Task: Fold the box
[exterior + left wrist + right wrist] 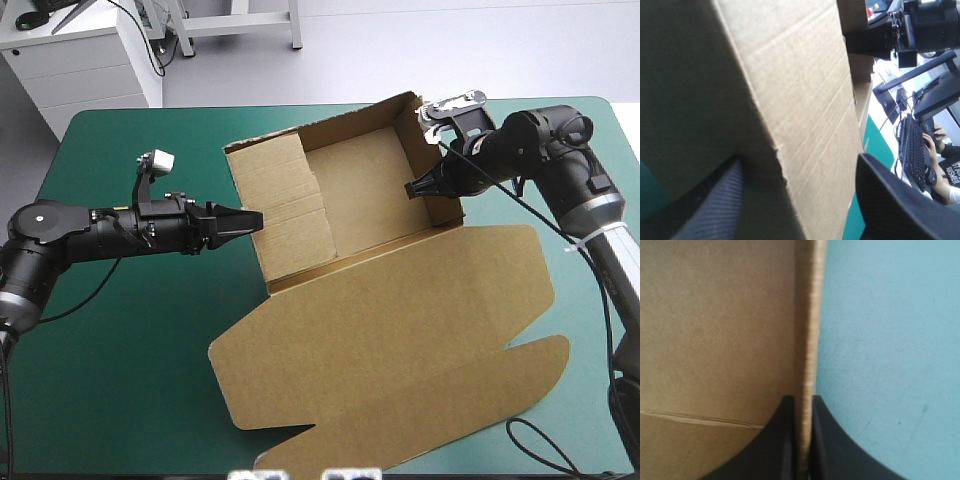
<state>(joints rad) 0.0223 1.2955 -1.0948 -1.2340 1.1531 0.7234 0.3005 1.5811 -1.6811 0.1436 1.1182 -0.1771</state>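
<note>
Grippers: right gripper pinched all but closed on the right wall of the box, board edge between its black fingers. The left gripper is spread wide, the left wall standing between its fingers. Teal-green cover beneath. Brown box mid-table: lid panel flat toward the near edge, open tray beyond, walls raised.

Teal-green table under plain light.
Its cover lies flat, faint scuffs showing up close. Beyond the far left corner stands a white drawer cabinet with black cables on its top. A pale metal frame stands on the grey floor past the far edge.
</note>
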